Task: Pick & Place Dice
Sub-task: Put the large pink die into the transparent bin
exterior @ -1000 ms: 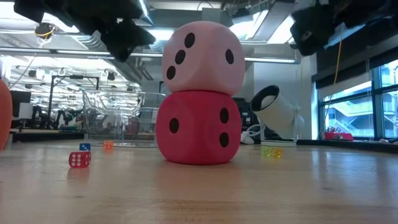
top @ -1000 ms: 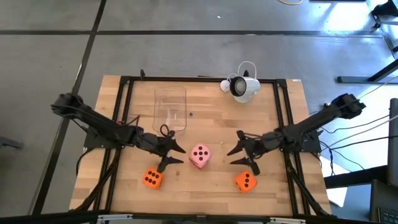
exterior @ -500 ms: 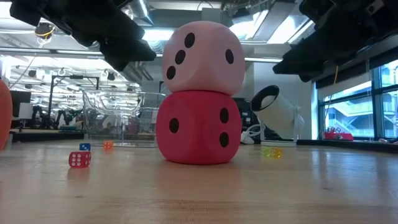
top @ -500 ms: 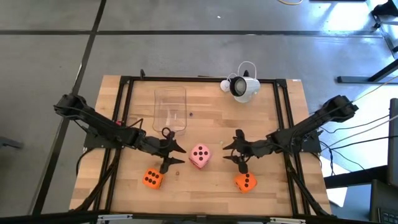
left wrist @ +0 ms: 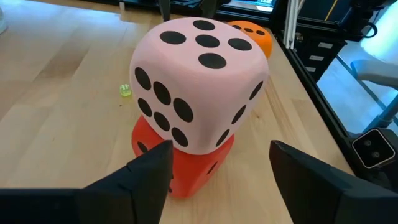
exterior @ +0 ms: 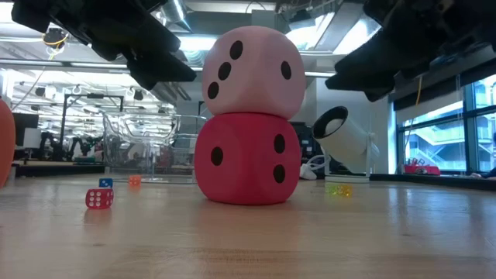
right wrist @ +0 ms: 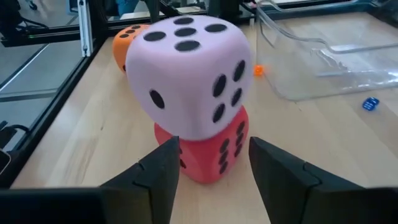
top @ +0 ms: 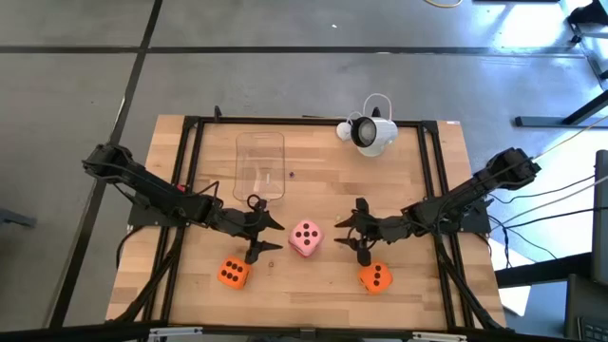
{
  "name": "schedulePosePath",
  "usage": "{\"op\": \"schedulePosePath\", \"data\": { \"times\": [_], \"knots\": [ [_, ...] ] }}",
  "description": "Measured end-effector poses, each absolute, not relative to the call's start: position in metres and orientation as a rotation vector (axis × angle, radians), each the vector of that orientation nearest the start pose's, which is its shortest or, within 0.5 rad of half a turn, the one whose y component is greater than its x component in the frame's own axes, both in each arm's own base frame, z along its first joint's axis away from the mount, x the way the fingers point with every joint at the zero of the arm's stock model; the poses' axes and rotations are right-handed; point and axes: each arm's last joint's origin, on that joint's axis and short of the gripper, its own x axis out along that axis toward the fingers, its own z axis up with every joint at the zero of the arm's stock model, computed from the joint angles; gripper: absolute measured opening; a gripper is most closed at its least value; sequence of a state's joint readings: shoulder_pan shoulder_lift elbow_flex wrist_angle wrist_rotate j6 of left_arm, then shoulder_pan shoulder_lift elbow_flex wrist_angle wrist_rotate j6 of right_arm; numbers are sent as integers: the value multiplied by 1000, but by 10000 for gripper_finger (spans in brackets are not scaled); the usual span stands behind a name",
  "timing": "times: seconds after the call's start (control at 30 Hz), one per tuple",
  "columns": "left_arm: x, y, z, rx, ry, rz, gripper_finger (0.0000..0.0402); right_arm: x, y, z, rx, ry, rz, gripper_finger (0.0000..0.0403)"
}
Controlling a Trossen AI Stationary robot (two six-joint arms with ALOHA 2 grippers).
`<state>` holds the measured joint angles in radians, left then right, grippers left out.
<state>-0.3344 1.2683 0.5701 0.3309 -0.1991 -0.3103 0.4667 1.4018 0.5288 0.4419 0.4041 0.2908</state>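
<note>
**Two dice stacked, two orange dice not yet placed**

Worktop (top: 418,180) carried everything, inside a dark frame. Clear plastic container (top: 260,167) lay at the far side; white camera unit (top: 370,133) near the far right corner.

Dice: pink die (top: 305,237) sat squarely on the red die (exterior: 246,159) mid-worktop, five pips up. Left orange die (top: 233,274) and right orange die (top: 374,276) rested on the near side, well apart from the stack and from each other.

Left tool (top: 256,233) hovered just left of the stack, fingers spread wide, holding nothing. Right tool (top: 359,231) hovered just right of it, fingers also apart and empty, with the right orange die just nearby.

Small stuff: tiny red die (exterior: 98,199), tiny blue one (exterior: 105,184), a tiny yellow-green one (left wrist: 125,91), scattered on the wood.

Judgement: next was probably closing in on the stack with both tools. Do it well by bringing each tool up to the stack slowly, since soft cubes topple with a nudge. Come in beside the die with fingers on opposite flat faces, squeeze lightly, lift straight up.
</note>
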Motion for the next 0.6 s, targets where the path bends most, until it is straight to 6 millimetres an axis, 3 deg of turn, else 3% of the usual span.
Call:
{"op": "schedulePosePath", "data": {
  "times": [0.37,0.6],
  "knots": [
    [260,-84,188,-202,385,-58,258,271,125,170,58,464,25,237],
    [264,-86,182,-205,383,-65,259,275,126,168,52,474,19,242]
  ]
}}
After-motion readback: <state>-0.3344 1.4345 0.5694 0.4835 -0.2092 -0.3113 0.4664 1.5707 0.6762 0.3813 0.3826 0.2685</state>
